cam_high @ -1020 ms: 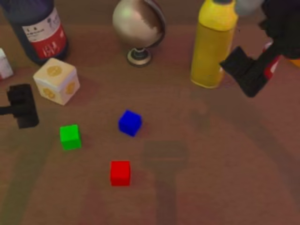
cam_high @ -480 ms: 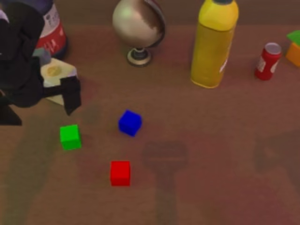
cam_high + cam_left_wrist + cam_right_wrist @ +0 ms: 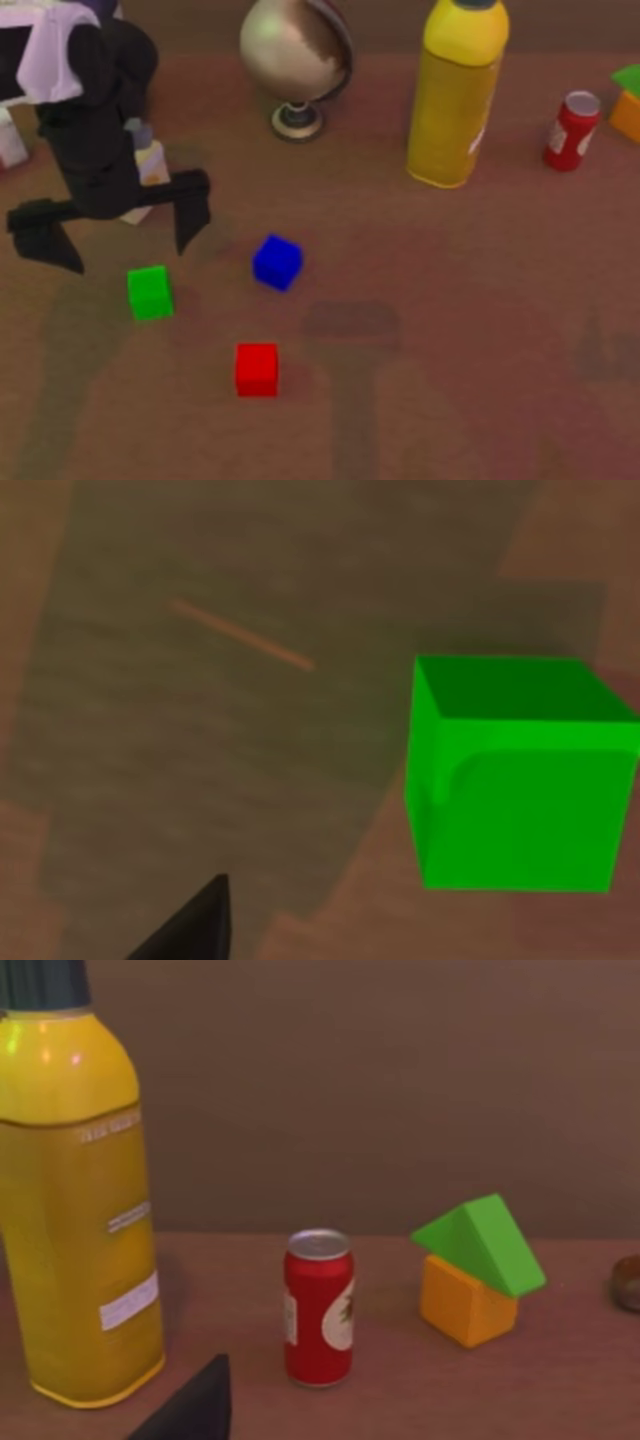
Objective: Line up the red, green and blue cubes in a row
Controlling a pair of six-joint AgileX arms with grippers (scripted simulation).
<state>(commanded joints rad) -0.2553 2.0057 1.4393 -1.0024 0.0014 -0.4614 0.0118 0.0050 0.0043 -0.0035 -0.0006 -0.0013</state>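
Observation:
The green cube (image 3: 150, 292) sits at the left, the blue cube (image 3: 277, 262) right of it and slightly farther back, and the red cube (image 3: 257, 369) nearer the front. None touches another. My left gripper (image 3: 118, 232) hangs open and wide just behind the green cube, holding nothing. The left wrist view shows the green cube (image 3: 515, 775) close by, off to one side of a dark fingertip (image 3: 195, 925). My right arm is outside the top view; in its wrist view one fingertip (image 3: 198, 1405) shows, well off to the side.
At the back stand a metal globe (image 3: 295, 60), a yellow bottle (image 3: 455, 95), a red can (image 3: 572, 130) and an orange block with a green wedge (image 3: 628, 100). The left arm covers most of the cream cube (image 3: 152, 165). A white item (image 3: 10, 140) is at far left.
My left arm swung in from the left edge over the cream cube and now stands spread behind the green cube. My right arm withdrew out of the top view. The cubes stayed put.

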